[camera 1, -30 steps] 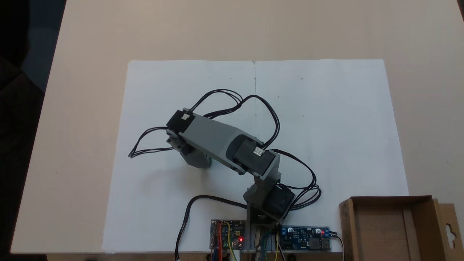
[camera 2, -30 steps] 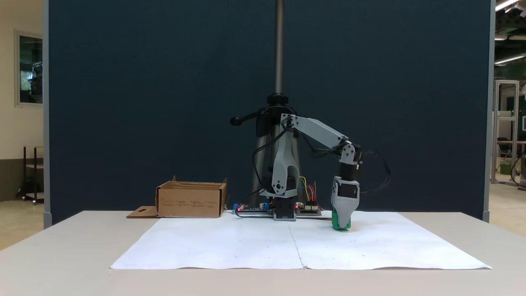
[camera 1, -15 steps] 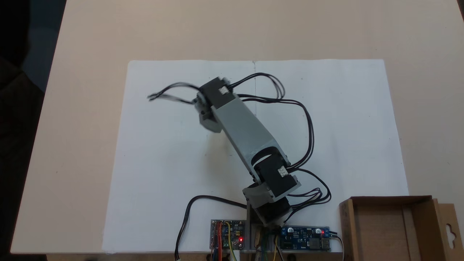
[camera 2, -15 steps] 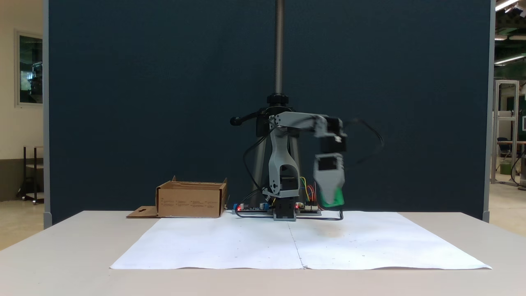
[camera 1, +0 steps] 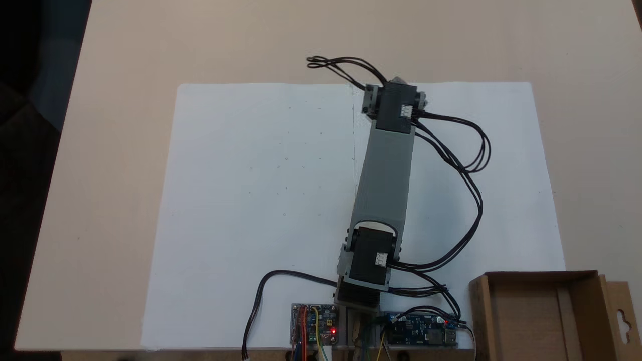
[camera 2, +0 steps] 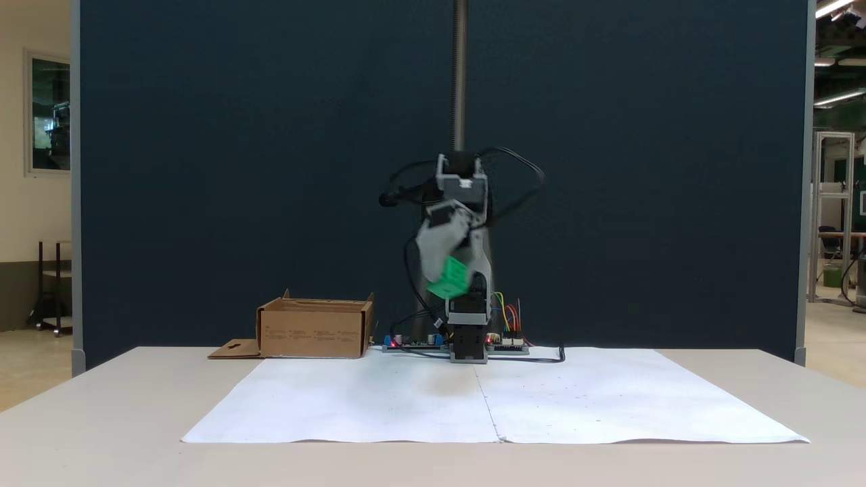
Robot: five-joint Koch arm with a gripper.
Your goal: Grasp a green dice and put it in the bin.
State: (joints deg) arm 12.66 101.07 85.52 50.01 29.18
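In a fixed view the green dice point(camera 2: 450, 278) hangs high above the white paper, held at the tip of my gripper point(camera 2: 446, 281), which is shut on it and blurred by motion. From above, the grey arm point(camera 1: 385, 170) stretches straight toward the paper's far edge, and its wrist point(camera 1: 393, 103) hides the gripper and the dice beneath it. The bin point(camera 1: 541, 321), a shallow brown cardboard box with a hang-hole flap, stands at the lower right in that view and at the left point(camera 2: 315, 328) in the other, well apart from the gripper.
A white paper sheet point(camera 1: 251, 200) covers the beige table. Circuit boards point(camera 1: 313, 323) with red lights and black cables point(camera 1: 466, 165) sit around the arm's base. A dark partition point(camera 2: 203, 169) and a metal pole point(camera 2: 460, 74) stand behind the table.
The arm has lifted the dice off the paper and swung from the left of the top-down view to near the centre line, rising as it went.
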